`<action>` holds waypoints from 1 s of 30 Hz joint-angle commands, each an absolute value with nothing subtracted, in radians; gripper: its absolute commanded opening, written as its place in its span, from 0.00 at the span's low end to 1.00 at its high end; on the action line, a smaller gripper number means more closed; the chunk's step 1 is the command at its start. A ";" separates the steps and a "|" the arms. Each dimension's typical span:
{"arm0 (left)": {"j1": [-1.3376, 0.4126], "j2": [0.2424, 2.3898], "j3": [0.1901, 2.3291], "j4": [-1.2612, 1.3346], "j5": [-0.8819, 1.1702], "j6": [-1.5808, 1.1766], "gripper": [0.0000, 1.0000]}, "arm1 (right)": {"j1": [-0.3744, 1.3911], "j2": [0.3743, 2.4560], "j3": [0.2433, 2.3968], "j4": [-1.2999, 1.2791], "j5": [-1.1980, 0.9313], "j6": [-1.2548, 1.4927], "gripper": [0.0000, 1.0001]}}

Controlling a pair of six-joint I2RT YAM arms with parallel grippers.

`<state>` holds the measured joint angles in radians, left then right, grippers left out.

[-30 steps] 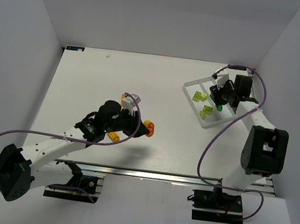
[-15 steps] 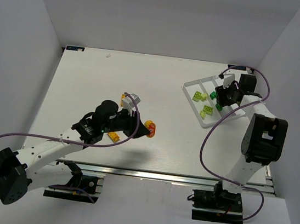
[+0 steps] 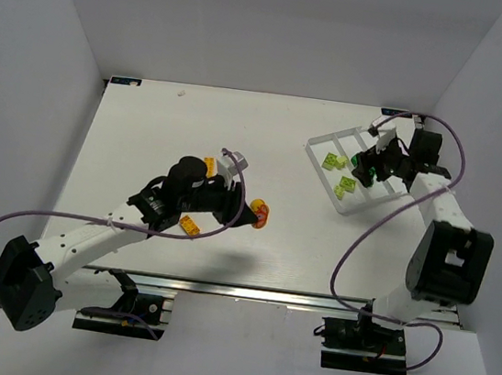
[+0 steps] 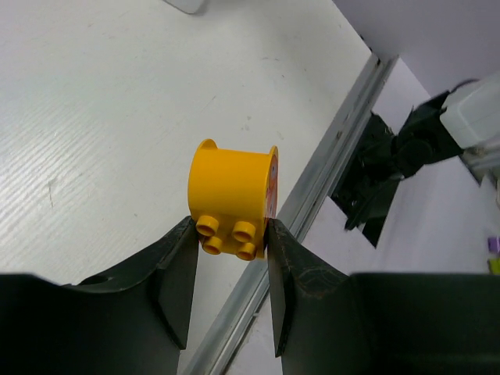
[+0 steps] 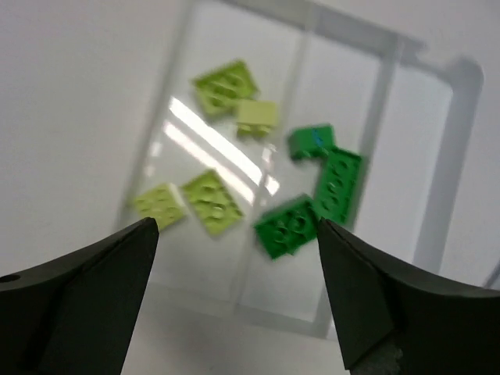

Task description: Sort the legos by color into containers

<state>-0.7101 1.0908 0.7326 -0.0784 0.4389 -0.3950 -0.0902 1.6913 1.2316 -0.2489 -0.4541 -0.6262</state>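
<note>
My left gripper (image 3: 250,210) is shut on the round orange-and-red lego (image 3: 260,213), held above the table's middle. In the left wrist view the round lego (image 4: 232,195) sits with its studs toward the camera between the two fingers of the left gripper (image 4: 230,244). My right gripper (image 3: 364,169) hangs open over the clear container tray (image 3: 315,147), nothing between its fingers. Seen from the right wrist, the right gripper (image 5: 238,228) is above lime legos (image 5: 209,201) in one compartment and dark green legos (image 5: 337,183) in the neighbouring one.
A small orange brick (image 3: 189,226) lies on the table below the left arm, and another orange brick (image 3: 209,163) lies just behind it. The table's metal front rail (image 4: 312,187) runs close below the held piece. The tray's far compartment (image 5: 414,148) shows no bricks.
The left gripper has carried the round piece a little to the right. The right gripper has opened wide over the tray, and a dark green brick now lies in the compartment below it.
</note>
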 commanded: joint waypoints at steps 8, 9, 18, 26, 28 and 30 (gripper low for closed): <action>-0.713 1.166 0.812 -0.137 0.710 -0.147 0.11 | 0.084 1.137 0.761 -0.133 -1.290 -0.821 0.89; -0.713 1.161 0.804 -0.127 0.695 -0.137 0.11 | 0.103 1.123 0.755 -0.153 -1.293 -0.825 0.89; -0.723 1.117 0.727 -0.049 0.643 -0.063 0.12 | 0.339 1.184 0.767 0.044 -1.103 -0.309 0.64; -0.723 1.112 0.703 -0.028 0.594 -0.055 0.12 | 0.413 1.246 0.776 0.094 -1.111 -0.206 0.80; -0.723 1.120 0.701 -0.023 0.594 -0.057 0.12 | 0.420 1.252 0.772 0.118 -1.118 -0.184 0.82; -0.723 1.126 0.701 -0.017 0.594 -0.058 0.12 | 0.436 1.261 0.776 0.118 -1.124 -0.175 0.84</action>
